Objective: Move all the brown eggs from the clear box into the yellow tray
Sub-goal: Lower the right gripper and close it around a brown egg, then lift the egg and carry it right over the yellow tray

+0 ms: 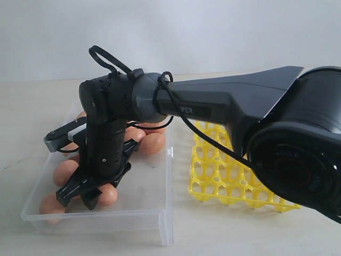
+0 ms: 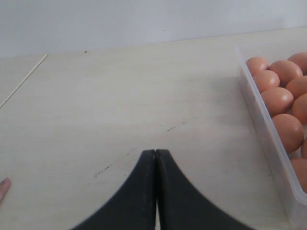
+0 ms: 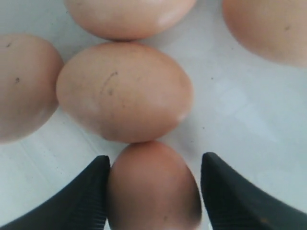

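The clear box (image 1: 96, 216) sits left of centre in the exterior view and holds several brown eggs (image 1: 65, 172). My right gripper (image 1: 88, 194) reaches down into its near end. In the right wrist view the right gripper (image 3: 156, 159) is open around one brown egg (image 3: 151, 187). One of its fingers (image 3: 91, 196) touches that egg and a gap shows at the other finger. A second egg (image 3: 124, 91) touches the first just beyond it. My left gripper (image 2: 155, 151) is shut and empty over bare table beside the box wall (image 2: 268, 143). The yellow tray (image 1: 224, 176) stands right of the box, its visible cups empty.
The right arm's bulk covers the tray's far right part (image 1: 287, 160) in the exterior view. More brown eggs (image 2: 278, 100) line the box wall in the left wrist view. A small pink tip (image 2: 3, 188) pokes in at that view's edge. The left arm is out of the exterior view.
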Motion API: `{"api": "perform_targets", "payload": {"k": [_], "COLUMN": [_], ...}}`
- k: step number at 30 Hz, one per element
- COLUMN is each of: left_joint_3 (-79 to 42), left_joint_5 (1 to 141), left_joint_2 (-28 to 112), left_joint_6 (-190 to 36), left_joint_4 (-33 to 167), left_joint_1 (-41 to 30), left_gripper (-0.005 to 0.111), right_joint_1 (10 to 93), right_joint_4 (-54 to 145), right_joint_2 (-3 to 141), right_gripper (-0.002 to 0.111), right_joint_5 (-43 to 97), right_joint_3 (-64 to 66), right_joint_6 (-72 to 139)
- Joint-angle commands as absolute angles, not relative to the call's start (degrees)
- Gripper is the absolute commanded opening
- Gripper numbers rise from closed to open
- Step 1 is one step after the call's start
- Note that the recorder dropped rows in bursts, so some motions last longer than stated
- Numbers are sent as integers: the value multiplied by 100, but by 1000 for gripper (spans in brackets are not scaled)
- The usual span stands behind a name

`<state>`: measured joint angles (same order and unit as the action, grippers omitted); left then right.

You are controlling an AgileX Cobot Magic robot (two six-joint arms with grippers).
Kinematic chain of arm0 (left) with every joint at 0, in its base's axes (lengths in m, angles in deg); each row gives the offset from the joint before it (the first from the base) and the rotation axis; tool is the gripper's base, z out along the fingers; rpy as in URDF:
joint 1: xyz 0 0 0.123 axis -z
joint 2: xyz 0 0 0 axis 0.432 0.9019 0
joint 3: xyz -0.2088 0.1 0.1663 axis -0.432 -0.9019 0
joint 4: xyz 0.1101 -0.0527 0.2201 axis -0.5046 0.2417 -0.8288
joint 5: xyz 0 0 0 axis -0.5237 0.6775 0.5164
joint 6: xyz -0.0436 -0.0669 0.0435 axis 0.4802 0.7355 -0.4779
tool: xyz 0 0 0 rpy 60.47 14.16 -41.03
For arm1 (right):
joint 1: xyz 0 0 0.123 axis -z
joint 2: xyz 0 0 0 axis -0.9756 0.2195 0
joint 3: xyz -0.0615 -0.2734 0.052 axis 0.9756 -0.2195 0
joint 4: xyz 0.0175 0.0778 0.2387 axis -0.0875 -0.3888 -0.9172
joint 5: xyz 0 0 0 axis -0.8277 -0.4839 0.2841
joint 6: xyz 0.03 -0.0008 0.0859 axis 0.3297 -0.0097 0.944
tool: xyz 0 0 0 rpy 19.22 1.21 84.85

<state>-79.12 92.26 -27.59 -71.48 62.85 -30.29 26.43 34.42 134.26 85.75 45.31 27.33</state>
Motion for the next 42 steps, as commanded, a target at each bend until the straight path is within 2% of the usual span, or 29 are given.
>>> {"api": "perform_targets", "payload": {"k": [1,4,5,16,22,35,42], "left_joint_3": [-7889,-7889,-7889,-7889,-7889,-7889,-7889], "left_joint_5": [9222,9222,9222,9222,9222,9222,9222], "left_joint_2": [-2791,-2791,-2791,-2791,-2791,-2791,-2791], "left_joint_6": [-7138,-7138,-7138,-7138,-7138,-7138,-7138], "left_joint_4": [6333,6333,6333,6333,6333,6333,6333], "left_joint_1": [-2995,-2995,-2995,-2995,-2995,-2995,-2995], "left_gripper": [0,0,0,0,0,0,0], "right_joint_1": [2673,2673,2673,2673,2673,3083,3478], "right_joint_4": [3510,3510,3510,3500,3358,2825,2439], "right_joint_2": [13365,13326,13314,12852,12097,9545,8980], "right_gripper": [38,2,1,0,0,0,0], "right_joint_5": [8469,8459,8445,8149,7054,2220,292], "right_joint_3": [4528,4528,4528,4513,3932,-257,-1719], "right_joint_6": [2493,2212,2160,2001,1858,1924,1922]}}
